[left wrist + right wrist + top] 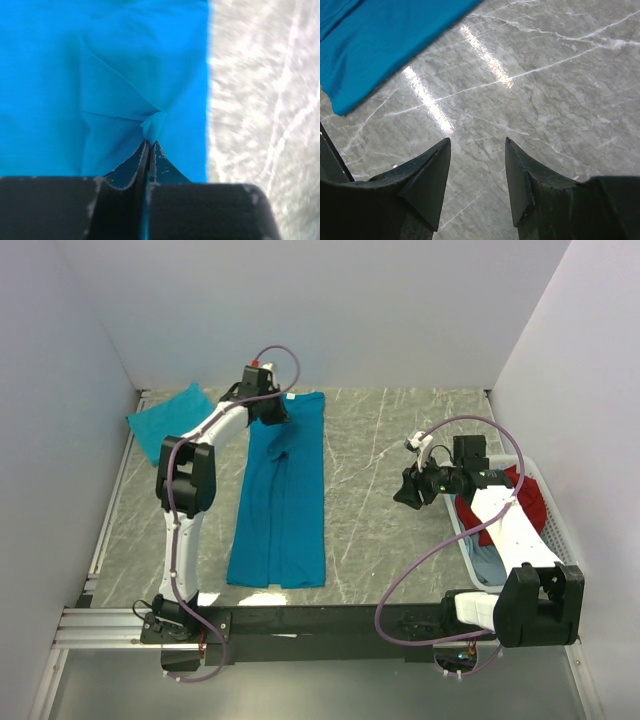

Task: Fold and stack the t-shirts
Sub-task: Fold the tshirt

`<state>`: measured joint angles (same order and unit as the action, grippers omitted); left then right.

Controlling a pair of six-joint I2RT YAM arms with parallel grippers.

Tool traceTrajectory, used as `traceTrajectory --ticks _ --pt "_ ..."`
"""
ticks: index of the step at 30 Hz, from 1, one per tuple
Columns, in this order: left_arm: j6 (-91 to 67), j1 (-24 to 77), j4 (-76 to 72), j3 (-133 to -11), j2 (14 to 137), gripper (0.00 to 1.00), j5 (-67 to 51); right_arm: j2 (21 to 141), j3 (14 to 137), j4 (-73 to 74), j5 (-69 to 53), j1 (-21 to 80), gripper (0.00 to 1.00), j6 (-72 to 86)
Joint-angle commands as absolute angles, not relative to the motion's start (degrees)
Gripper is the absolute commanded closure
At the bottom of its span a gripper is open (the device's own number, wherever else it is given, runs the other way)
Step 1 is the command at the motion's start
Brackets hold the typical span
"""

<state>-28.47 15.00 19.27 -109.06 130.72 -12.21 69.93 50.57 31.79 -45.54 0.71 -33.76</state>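
The left end effector [150, 144] clamped on a t-shirt [282, 510]
The t-shirt lies lengthwise on the bench [370, 440], left of the basket [552, 525]; the right end effector [477, 150] hangs just beside that basket, fingers apart.

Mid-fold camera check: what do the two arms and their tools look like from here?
The left arm and right arm both have white links with chunky black joint housings. A thin purplish cable loops loosely along each arm. The left tool and right tool have black wedge-shaped fingers tapering to points, with scuffed whitish edges.
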Motion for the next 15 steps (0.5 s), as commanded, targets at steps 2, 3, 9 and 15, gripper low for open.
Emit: traceTrajectory --ticks 2,3,9,15 --pt "-26.11 18.01 23.89 -116.08 132.62 0.86 -14.05 69.87 52.82 32.17 -46.32 0.79 0.45 -34.45" --pt "-25.15 18.28 25.12 -117.23 133.41 0.72 -14.58 69.79 52.74 32.25 -46.23 0.79 0.46 -34.45" --pt "-21.63 18.72 25.40 -116.64 130.18 0.52 -11.53 69.79 52.73 32.26 -46.41 0.79 0.46 -34.45" --pt "-16.27 17.41 21.03 -109.97 121.04 0.48 -7.30 69.96 52.74 32.78 -46.32 0.79 0.46 -35.15"
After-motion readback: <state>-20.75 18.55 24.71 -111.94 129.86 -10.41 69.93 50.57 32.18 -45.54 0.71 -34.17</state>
